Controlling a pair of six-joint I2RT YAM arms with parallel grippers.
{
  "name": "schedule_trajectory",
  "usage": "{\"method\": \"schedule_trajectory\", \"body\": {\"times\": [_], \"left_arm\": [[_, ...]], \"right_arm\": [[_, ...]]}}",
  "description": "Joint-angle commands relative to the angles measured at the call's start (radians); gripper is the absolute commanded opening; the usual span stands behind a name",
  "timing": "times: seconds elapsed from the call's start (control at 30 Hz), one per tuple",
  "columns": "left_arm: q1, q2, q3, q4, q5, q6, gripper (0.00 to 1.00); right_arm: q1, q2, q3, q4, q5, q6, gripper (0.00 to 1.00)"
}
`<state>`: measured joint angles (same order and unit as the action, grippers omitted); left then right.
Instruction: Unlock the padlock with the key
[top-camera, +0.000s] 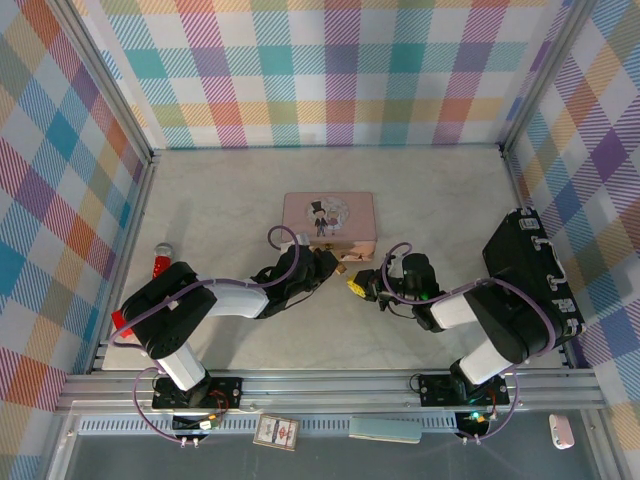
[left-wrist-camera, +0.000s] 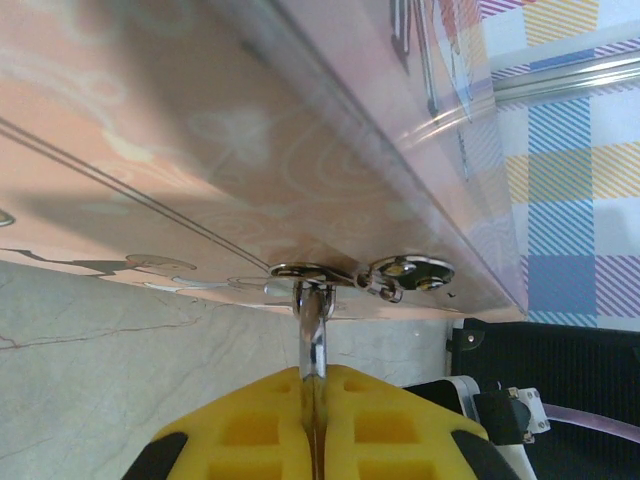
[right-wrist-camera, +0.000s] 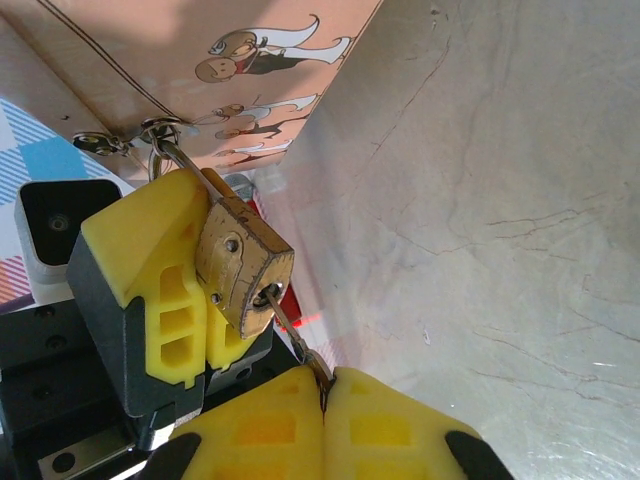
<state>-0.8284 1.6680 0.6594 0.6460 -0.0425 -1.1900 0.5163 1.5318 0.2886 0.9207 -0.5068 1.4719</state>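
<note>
Over by the near edge of the pink tin (top-camera: 330, 212), both arms are meeting in the middle of the pale marbled surface (top-camera: 450, 195). The padlock (right-wrist-camera: 240, 265) is hanging from the tin's little metal hasp (left-wrist-camera: 410, 270), with its silvery shackle (left-wrist-camera: 313, 335) running up to the loop there. The left tool (left-wrist-camera: 313, 378) is pinching that shackle, its yellow fingers pressed together with only the thin metal between them. In the right wrist view the brass body is sitting tilted against the side of one of those fingers. The right tool (right-wrist-camera: 325, 385) is gripping the key (right-wrist-camera: 290, 325) by its far end, its two yellow fingers pressed to a slit around it. The key's tip is sitting in the keyhole on the padlock's bottom face, and the shaft is slanting between the lock and the fingers. I can't tell from here whether the shackle is latched. At the left edge of the surface, well apart from all this, a red-handled cylinder (top-camera: 160, 264) is lying on its own.
</note>
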Motion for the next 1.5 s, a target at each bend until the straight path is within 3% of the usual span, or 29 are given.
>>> {"method": "schedule_trajectory", "body": {"times": [0.0,0.23,0.6,0.97,1.47], "left_arm": [[-0.091,-0.017,0.028,0.103,0.21,-0.011,0.0],[-0.09,-0.018,0.031,0.102,0.207,-0.01,0.0],[-0.09,-0.034,0.029,0.101,0.216,-0.01,0.0],[-0.092,-0.024,0.021,0.112,0.223,-0.013,0.0],[-0.1,-0.034,0.008,0.111,0.233,-0.014,0.0]], "right_arm": [[-0.007,-0.041,0.069,0.039,0.058,-0.049,0.0],[-0.001,-0.073,0.073,-0.009,0.055,-0.063,0.0],[-0.001,0.05,0.069,0.209,0.033,0.039,0.0],[-0.003,0.017,0.086,0.162,0.045,-0.002,0.0],[-0.048,0.094,0.087,0.283,0.009,0.072,0.0]]}}
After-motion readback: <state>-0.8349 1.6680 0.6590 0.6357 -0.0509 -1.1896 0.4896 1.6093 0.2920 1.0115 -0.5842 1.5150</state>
